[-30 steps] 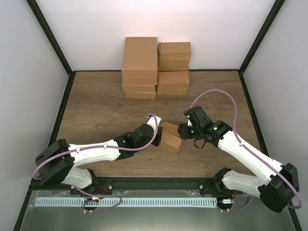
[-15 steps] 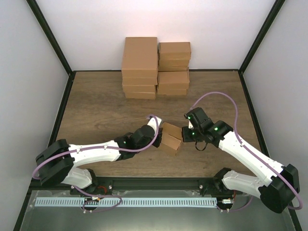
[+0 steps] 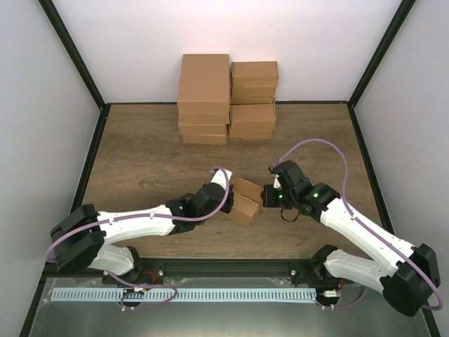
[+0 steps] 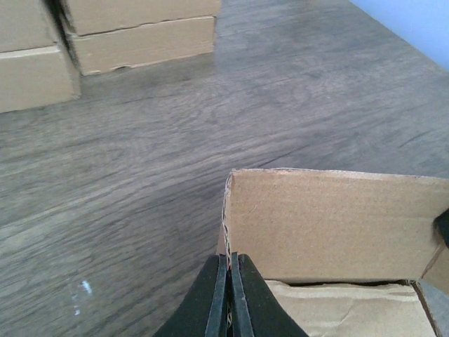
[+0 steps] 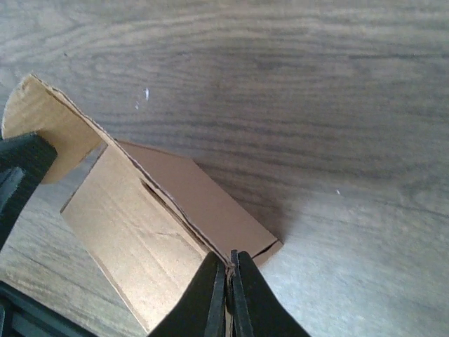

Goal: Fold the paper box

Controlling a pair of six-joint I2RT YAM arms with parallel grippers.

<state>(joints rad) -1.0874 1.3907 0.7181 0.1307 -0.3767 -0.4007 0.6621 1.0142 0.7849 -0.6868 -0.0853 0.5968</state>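
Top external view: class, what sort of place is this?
Likely a robot test cell: two white robot arms at a wooden table, black-framed white walls, stacked brown cardboard cartons.

robotics lab test cell: white panel walls (image 3: 210, 28), black frame posts (image 3: 72, 53), wood-grain table (image 3: 147, 147); two cabled arms (image 3: 133, 221) on rail (image 3: 231, 268) at 6 o'clock; carton stacks (image 3: 203, 91) at 12 o'clock.
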